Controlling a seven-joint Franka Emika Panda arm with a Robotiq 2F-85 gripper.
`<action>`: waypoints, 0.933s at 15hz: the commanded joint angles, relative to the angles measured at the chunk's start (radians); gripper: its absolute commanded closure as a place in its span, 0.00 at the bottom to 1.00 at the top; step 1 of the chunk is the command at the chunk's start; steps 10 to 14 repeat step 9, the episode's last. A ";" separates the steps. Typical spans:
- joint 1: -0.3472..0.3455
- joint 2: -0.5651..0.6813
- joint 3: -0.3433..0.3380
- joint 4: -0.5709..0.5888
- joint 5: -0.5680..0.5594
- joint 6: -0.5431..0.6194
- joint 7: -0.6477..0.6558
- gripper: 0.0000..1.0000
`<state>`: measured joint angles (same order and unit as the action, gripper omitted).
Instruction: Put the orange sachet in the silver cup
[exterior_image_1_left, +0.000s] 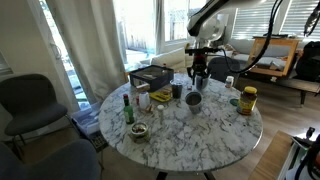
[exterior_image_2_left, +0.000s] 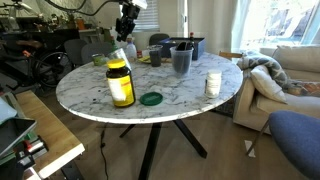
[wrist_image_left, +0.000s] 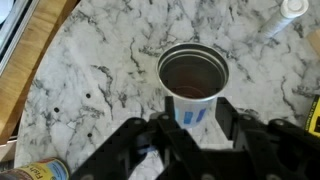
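The silver cup (wrist_image_left: 193, 108) stands upright on the marble table, directly below my gripper (wrist_image_left: 196, 122). Its rim is grey and its inside looks dark brown, and I cannot tell whether anything lies in it. In an exterior view the cup (exterior_image_1_left: 194, 98) stands under the raised gripper (exterior_image_1_left: 200, 74). The gripper also shows in the other exterior view (exterior_image_2_left: 124, 42), above the far left of the table. Its fingers are spread apart with nothing between them. The orange sachet does not show clearly in any view.
A yellow-lidded jar (exterior_image_2_left: 120, 85) (exterior_image_1_left: 248, 100), a green lid (exterior_image_2_left: 151, 98) and a white bottle (exterior_image_2_left: 212, 83) stand nearby. Mugs (exterior_image_2_left: 181, 58) (exterior_image_2_left: 155, 57), a dark box (exterior_image_1_left: 150, 75) and a green bottle (exterior_image_1_left: 127, 108) stand further across the table. The table edge (wrist_image_left: 40, 70) is close.
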<state>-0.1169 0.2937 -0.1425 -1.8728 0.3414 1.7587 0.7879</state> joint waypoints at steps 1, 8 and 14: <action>0.001 -0.028 -0.015 -0.018 -0.025 -0.005 0.008 0.20; -0.007 -0.033 -0.027 0.003 -0.040 0.005 -0.007 0.00; -0.007 -0.037 -0.027 0.005 -0.040 0.007 -0.008 0.00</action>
